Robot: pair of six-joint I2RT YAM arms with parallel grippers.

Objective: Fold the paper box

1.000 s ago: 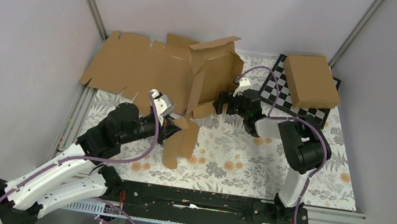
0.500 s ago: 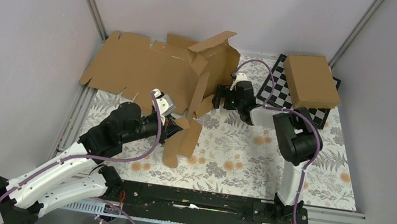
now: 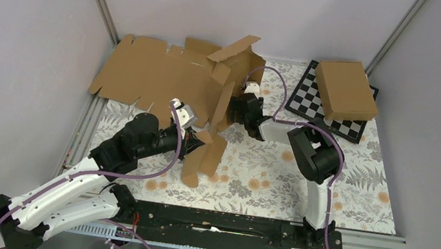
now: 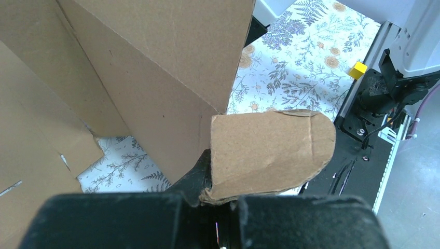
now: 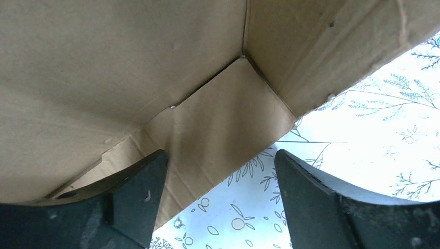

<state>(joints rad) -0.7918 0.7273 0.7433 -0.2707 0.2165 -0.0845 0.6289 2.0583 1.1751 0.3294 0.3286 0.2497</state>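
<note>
At 12 o'clock on the floral-print table (image 3: 262, 182), the half-raised plain brown cardboard paper box (image 3: 237, 78) is held by the left gripper (image 3: 195, 139), clenched on its rounded tab (image 4: 270, 150). The right gripper (image 5: 220, 176), jaws spread, faces a corner flap (image 5: 218, 129). It should close squarely at the crease.

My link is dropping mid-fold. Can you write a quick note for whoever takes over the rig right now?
Left gripper: shut on the rounded flap of the paper box.
Right gripper: open, jaws either side of an inner corner flap, not clamped.
Box: partly raised at far middle, the rest still flat.
Done: some walls up.
Left: fold remaining flaps in, close it.
</note>
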